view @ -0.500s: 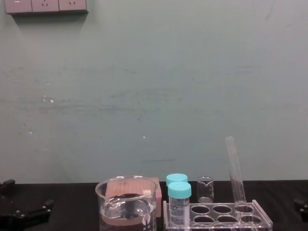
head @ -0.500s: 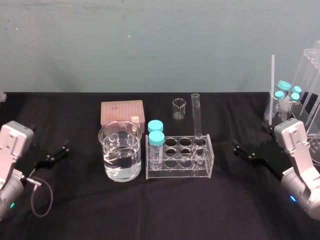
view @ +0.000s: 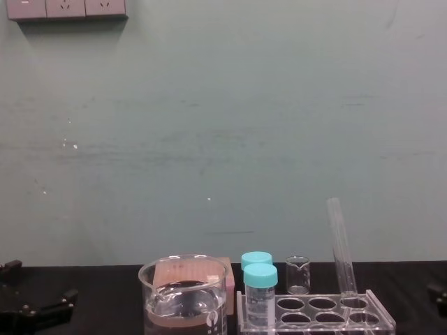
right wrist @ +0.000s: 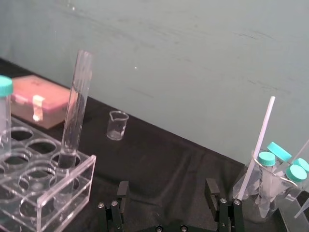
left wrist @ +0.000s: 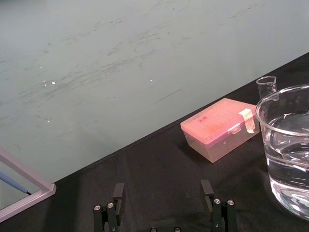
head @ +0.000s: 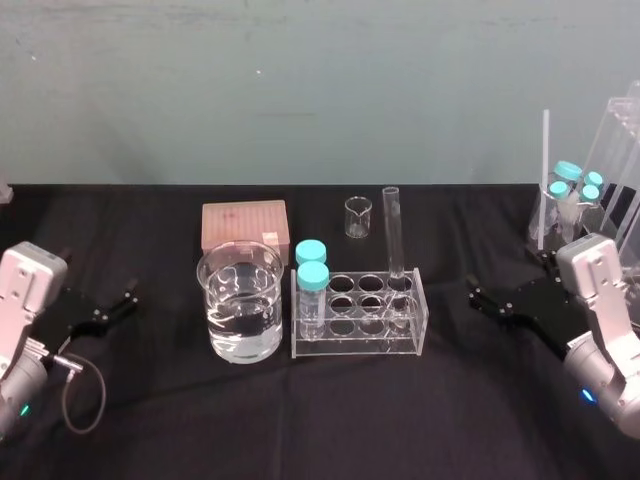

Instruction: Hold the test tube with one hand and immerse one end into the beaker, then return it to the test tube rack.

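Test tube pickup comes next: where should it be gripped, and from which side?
Likely its bare upper half, above the test tube rack, from the robot's right with the open right gripper: the test tube stands nearly upright in the rack's back-right hole. The left gripper sits farther away.

Scuffed teal wall [view: 223, 139]; white sockets [view: 66, 8] high up; black tablecloth [head: 320, 430] below.

The black two-fingered left pincer [head: 112, 305] and right pincer [head: 482, 302] show silver screws [left wrist: 97, 208]. Silver-white arms [head: 598, 290] bear green (left) and blue (right) lights [head: 585, 397], and a grey cable [head: 104, 390] trails the left.
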Controlling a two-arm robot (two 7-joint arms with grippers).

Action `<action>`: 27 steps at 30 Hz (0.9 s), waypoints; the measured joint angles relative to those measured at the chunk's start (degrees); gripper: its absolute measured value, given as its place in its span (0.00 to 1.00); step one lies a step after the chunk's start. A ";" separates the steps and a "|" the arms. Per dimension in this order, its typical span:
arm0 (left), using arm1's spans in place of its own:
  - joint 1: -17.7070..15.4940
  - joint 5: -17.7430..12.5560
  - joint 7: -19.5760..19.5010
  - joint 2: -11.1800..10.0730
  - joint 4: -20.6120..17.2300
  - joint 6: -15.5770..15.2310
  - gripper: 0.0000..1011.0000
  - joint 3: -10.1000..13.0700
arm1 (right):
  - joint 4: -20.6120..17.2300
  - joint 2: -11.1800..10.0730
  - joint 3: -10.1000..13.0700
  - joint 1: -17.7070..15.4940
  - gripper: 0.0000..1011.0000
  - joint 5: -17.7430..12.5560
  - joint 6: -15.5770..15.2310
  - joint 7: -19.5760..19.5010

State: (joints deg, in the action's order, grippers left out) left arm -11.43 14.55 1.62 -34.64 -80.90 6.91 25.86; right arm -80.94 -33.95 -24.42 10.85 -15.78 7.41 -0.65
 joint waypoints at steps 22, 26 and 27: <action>0.00 0.00 0.00 0.00 0.00 0.00 0.99 0.00 | -1.34 5.78 3.40 1.11 0.99 -12.03 -3.35 14.36; 0.00 0.00 0.00 0.00 0.00 0.00 0.99 0.00 | -0.53 6.37 2.28 2.56 0.99 -11.19 -3.41 17.07; 0.00 0.00 0.00 -0.01 0.00 0.00 0.99 0.00 | -0.33 6.52 2.06 2.91 0.99 -10.99 -3.41 17.68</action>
State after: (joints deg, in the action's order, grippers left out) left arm -11.43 14.54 1.62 -34.65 -80.90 6.91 25.86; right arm -81.27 -27.42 -22.36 13.76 -26.77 4.00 17.03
